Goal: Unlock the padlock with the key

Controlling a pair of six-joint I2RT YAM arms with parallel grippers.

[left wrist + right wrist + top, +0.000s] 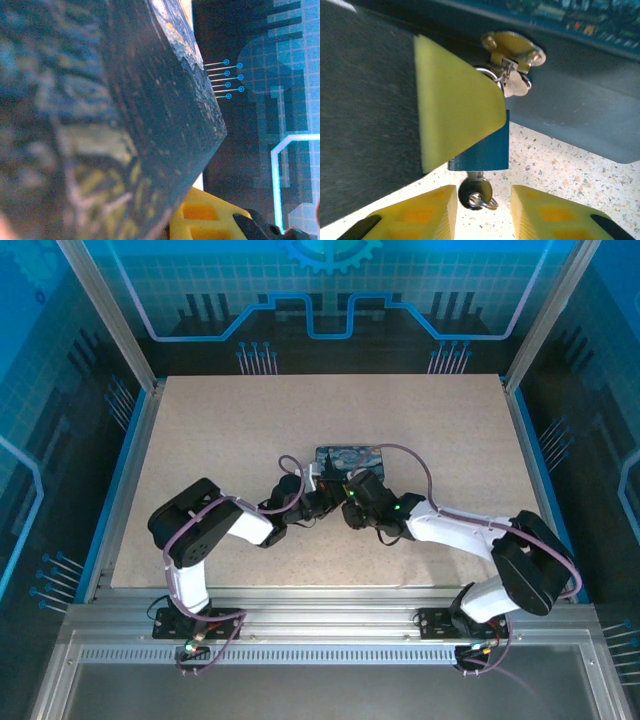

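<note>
Against the tin's (350,455) near wall, my right gripper (483,197) stands part-open either side of the key (474,194) in the padlock (487,150); my left gripper (320,500) is closed.

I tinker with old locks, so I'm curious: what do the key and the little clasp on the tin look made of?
The key: silvery polished metal, probably steel, judging by its bright glints. The clasp: shiny yellowish metal with a gold sheen, perhaps brass or brass-plated.
</note>
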